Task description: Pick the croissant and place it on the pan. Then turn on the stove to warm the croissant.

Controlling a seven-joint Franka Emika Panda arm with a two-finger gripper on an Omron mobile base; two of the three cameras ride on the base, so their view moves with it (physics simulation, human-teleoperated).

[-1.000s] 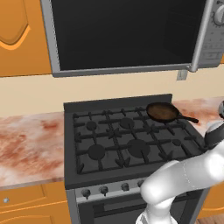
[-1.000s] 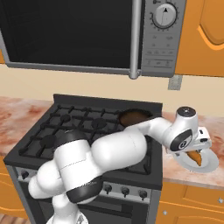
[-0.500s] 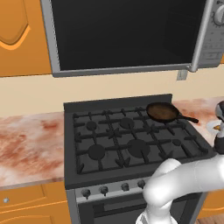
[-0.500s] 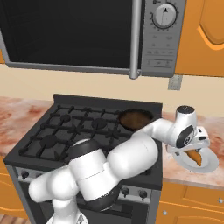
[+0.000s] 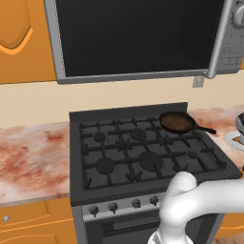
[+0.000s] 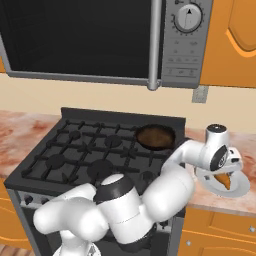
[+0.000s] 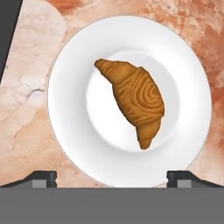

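Croissant: small golden-brown crescent croissant (image 7: 133, 100) lies on round white plate (image 7: 70, 131), right of stove.
Claw: two-finger gripper (image 7: 112, 177) released, spread wide above it.
Pan: small dark frying pan (image 6: 155, 137) bare.
Remaining: grasp, transfer, knob.

The white Franka Panda arm with dark joints (image 6: 150, 200) rises from the lower left of the right base view, bends at a bulky elbow and stretches out to the right, its forearm climbing to a wrist with a dark round joint face. The hand points downward. In the hand view the two-finger gripper (image 7: 112, 177) has its small dark fingertips (image 7: 43, 177) set wide apart, open, with nothing between them
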